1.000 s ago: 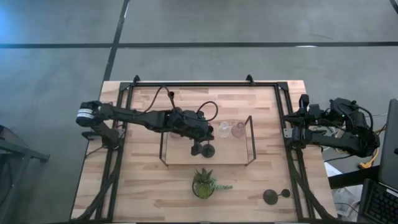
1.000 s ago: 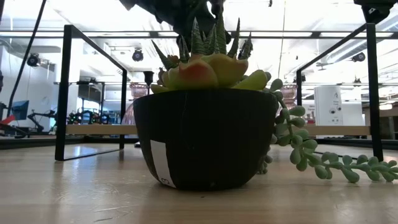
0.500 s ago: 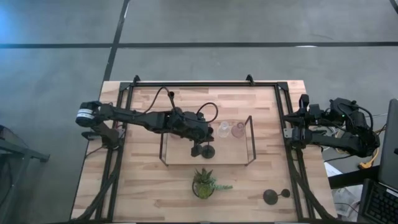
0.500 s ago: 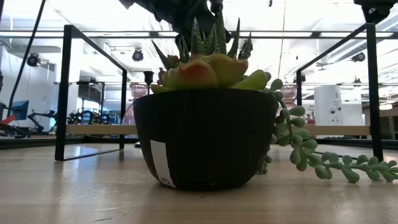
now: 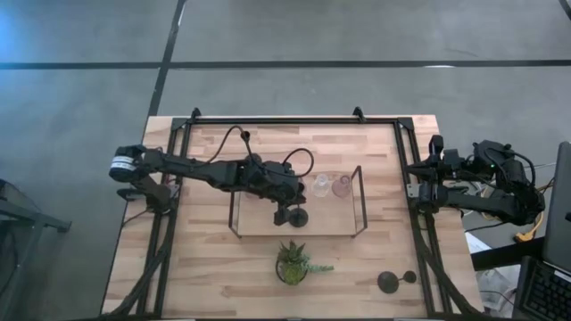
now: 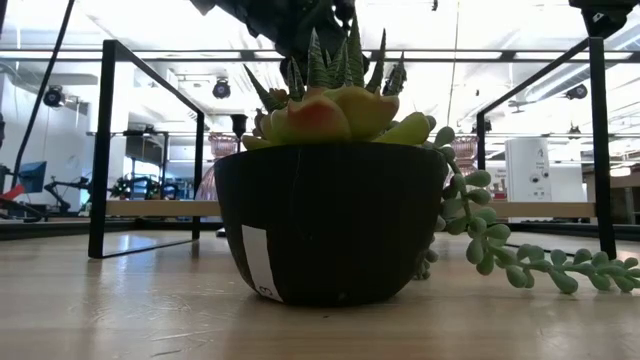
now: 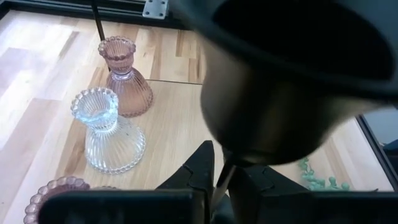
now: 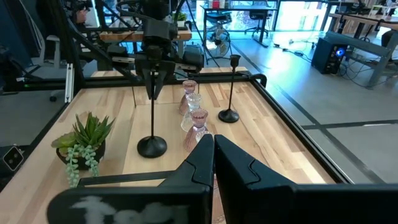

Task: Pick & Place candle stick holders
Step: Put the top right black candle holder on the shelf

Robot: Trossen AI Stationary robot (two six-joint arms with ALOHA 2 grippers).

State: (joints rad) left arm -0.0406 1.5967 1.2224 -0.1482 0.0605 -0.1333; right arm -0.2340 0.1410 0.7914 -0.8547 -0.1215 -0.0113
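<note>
releasing is the step in hand: the left gripper [image 8: 153,84] sits at the top of a tall black candle stick holder [image 8: 152,146] standing on the wooden tray [image 5: 259,218], its fingers narrow about the stem, and whether they still pinch it i cannot tell. it should open fully, then rise straight up, so the thin stem does not tip toward the clear glass holder [image 7: 107,130] and pink glass holder [image 7: 126,78] nearby. the right gripper [image 8: 213,146] is closed and empty at the surface's right edge.

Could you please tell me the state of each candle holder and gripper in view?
tall black holder: upright in the tray, left gripper at its top.
clear glass holder: upright in the tray.
pink glass holder: upright in the tray.
right gripper: shut, empty, at the right edge of the table.
</note>
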